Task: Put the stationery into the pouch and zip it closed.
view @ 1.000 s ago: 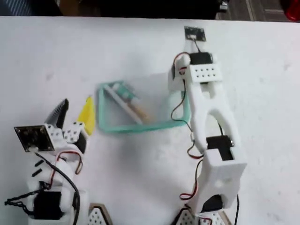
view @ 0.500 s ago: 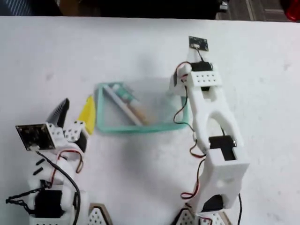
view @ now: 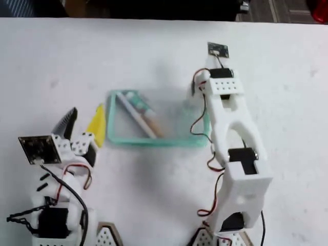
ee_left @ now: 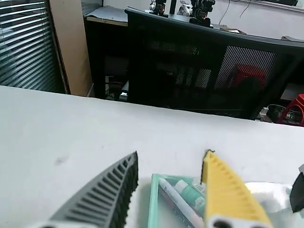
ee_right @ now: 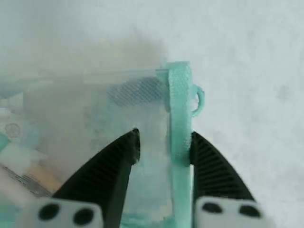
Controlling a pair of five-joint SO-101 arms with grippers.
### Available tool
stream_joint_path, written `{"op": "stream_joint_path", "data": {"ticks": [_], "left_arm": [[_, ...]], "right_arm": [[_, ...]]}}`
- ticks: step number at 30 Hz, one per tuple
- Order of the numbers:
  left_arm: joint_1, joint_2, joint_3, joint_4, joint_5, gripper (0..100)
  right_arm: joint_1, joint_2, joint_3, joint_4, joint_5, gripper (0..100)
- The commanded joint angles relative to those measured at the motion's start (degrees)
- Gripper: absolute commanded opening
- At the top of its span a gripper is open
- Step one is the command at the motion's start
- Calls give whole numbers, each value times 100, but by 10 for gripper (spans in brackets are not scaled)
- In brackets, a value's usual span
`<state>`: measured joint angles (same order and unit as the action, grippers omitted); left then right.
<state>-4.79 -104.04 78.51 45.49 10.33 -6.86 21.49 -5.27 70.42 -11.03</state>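
Observation:
The clear pouch (view: 169, 119) with a teal border lies flat mid-table, holding stationery (view: 138, 114): a white-and-teal tube and a pen with an orange end. My right gripper (view: 197, 98) is at the pouch's right end. In the right wrist view its black fingers (ee_right: 121, 159) straddle the teal edge strip (ee_right: 178, 109), open around it, just short of the ring-shaped zip pull (ee_right: 199, 100). My left gripper (view: 83, 122) stands open just left of the pouch, apart from it. Its grey finger (ee_left: 107, 192) and yellow finger (ee_left: 228, 194) frame the pouch's left end (ee_left: 153, 202) and the tube (ee_left: 190, 194).
The white table (view: 128, 56) has free room all round the pouch. Its far edge (view: 102, 19) runs along the top of the high view. A black mesh chair (ee_left: 199, 71) and a dark desk stand beyond that edge.
My right gripper moved toward the near side of the table, taking the pouch's right end along, so the skewed pouch now lies square. The left arm barely moved.

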Motion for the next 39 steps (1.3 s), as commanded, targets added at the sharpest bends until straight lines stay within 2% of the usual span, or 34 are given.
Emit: {"op": "stream_joint_path", "data": {"ticks": [1,4,8,10,12,16,18,23,28,34,39], "left_arm": [[84,-31,-26,-211,18,234],[66,-31,-44,-211,18,216],[57,-31,-158,-211,-26,72],[66,-31,-334,-158,-448,23],[75,-31,-580,62,-800,24],[101,-13,-1266,668,-1160,22],[101,-13,-1582,897,-1451,22],[84,163,-2295,1459,-2268,22],[57,1622,-3596,2136,-2760,22],[48,3609,-5424,3007,-2787,22],[48,3908,-5908,3393,-2787,24]], "right_arm": [[224,-127,-70,295,519,375],[356,-136,-149,497,1046,406],[716,-136,-1029,1516,1099,351],[927,-136,-1793,2202,1099,303],[1095,-136,-2637,2774,1099,236],[1437,-189,-3613,2809,1099,60],[1499,-242,-3938,2809,1099,12],[1314,-629,-4264,2818,1099,70],[831,-1552,-4264,2826,1099,70],[224,-3116,-4255,2835,1099,70],[-303,-4655,-3824,2835,1099,70]]}}
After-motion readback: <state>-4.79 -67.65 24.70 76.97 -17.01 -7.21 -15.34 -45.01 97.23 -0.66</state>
